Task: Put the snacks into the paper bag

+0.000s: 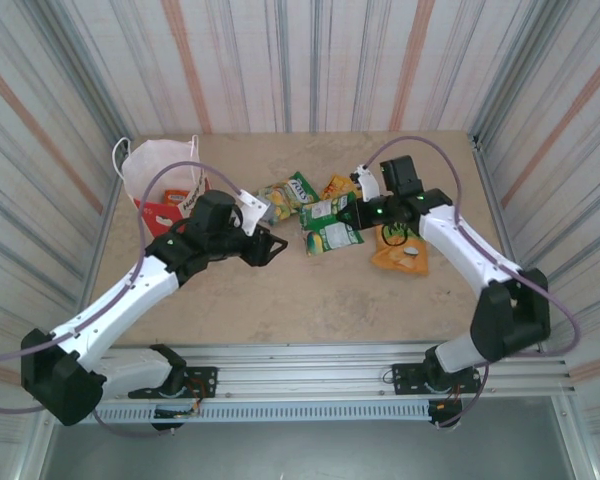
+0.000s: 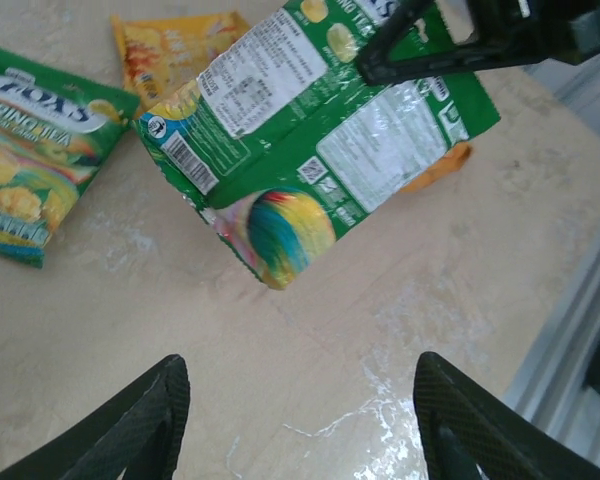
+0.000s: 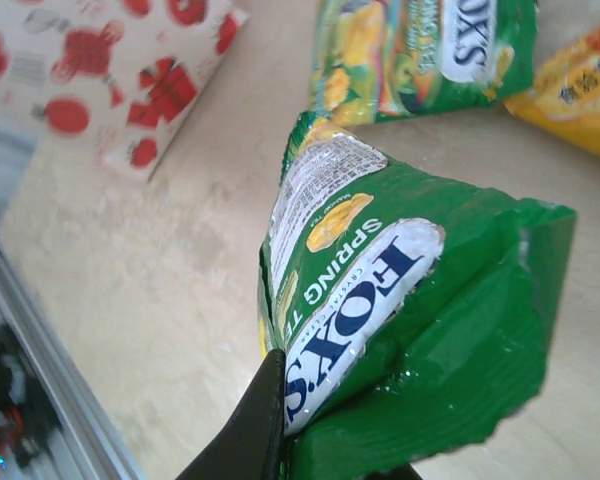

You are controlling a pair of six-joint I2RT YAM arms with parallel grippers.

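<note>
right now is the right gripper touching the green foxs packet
Touching. The right wrist view shows the right gripper shut on the green packet, its dark finger pressed against the printed face.

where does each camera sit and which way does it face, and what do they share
Top external: above and behind the arms, looking down on the beige table; both bases, the left gripper and the right gripper show.
Left wrist: on the left arm, facing along the table at a shiny green flat snack packet; its own black fingers show.
Right wrist: on the right arm, behind that packet, facing the red-and-white paper bag; one own finger shows.
Shared: all three show the packet in the right gripper.
</note>
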